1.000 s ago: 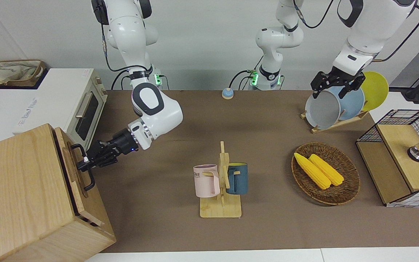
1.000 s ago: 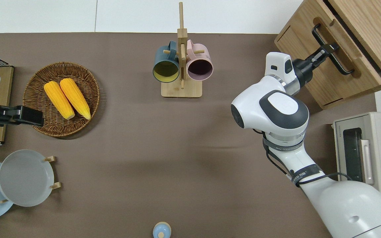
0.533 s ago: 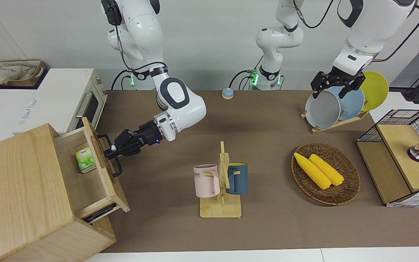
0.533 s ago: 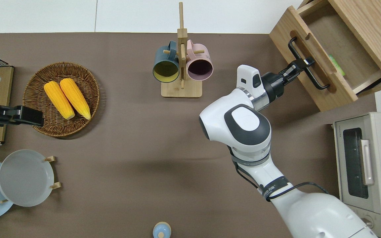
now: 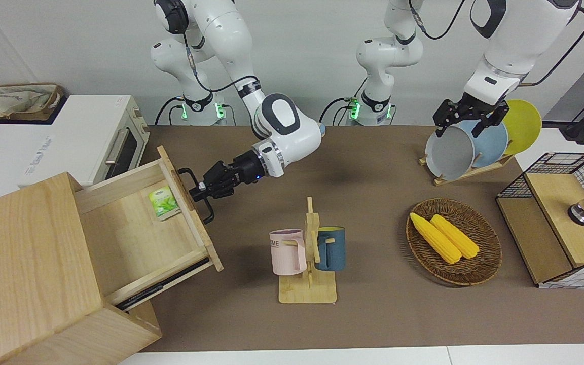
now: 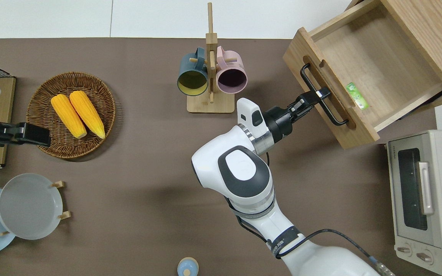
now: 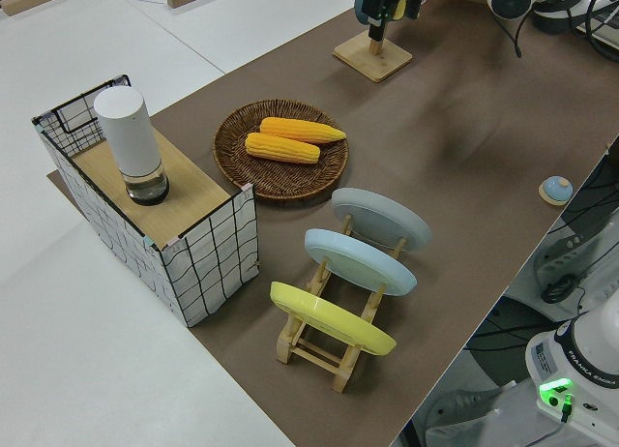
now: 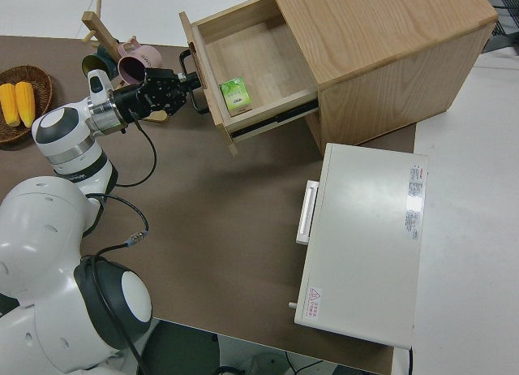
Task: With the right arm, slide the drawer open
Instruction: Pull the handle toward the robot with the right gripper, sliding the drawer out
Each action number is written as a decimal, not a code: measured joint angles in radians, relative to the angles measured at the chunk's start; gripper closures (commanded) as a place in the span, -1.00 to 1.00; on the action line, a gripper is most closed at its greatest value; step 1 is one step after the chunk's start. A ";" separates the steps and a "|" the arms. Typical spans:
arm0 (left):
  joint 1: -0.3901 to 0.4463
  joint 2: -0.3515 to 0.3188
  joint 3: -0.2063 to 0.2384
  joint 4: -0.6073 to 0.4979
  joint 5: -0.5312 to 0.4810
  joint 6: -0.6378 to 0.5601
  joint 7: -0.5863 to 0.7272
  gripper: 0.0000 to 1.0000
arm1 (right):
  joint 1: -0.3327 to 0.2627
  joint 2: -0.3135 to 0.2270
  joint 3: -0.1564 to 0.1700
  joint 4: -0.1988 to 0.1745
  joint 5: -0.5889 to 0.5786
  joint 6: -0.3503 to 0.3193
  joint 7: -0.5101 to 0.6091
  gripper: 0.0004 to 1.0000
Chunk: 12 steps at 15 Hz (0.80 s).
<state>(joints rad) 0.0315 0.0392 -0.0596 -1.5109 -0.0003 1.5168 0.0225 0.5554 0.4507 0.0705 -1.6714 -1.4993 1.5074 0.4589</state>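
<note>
The light-wood drawer (image 5: 135, 233) (image 6: 363, 65) (image 8: 259, 66) stands pulled far out of the big pale wooden box (image 5: 23, 274) (image 6: 436, 34) at the right arm's end of the table. A small green packet (image 5: 162, 202) (image 6: 357, 96) (image 8: 235, 95) lies inside it. My right gripper (image 5: 202, 189) (image 6: 319, 94) (image 8: 190, 81) is shut on the drawer's black loop handle (image 5: 198, 203) (image 6: 322, 96), near its middle. The left arm is parked.
A white toaster oven (image 5: 104, 142) (image 6: 424, 195) stands beside the box, nearer to the robots. A mug stand (image 5: 308, 253) (image 6: 210, 73) with a pink and a blue mug is close to the drawer front. A corn basket (image 5: 453, 241), a plate rack (image 5: 469, 152) and a wire-mesh cabinet (image 5: 560, 218) are toward the left arm's end.
My right gripper has pulled the handle toward the table's middle. The drawer went from shut to far out, uncovering the green packet. The left arm has not moved.
</note>
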 measured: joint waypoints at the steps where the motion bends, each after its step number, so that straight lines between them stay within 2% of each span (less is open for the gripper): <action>1: 0.000 0.000 0.000 0.000 0.000 0.000 0.000 -0.99 | 0.012 0.000 0.000 0.001 0.006 -0.009 0.000 1.00; 9: 0.000 0.000 0.000 0.000 0.000 0.000 0.000 -0.99 | 0.070 0.007 -0.002 0.012 0.035 -0.055 0.000 1.00; 12: 0.000 0.000 0.000 0.000 0.000 0.000 0.000 -0.99 | 0.089 0.008 -0.020 0.018 0.046 -0.057 -0.002 1.00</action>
<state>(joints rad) 0.0315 0.0392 -0.0596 -1.5109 -0.0003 1.5168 0.0225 0.6440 0.4592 0.0510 -1.6533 -1.4528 1.4504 0.4571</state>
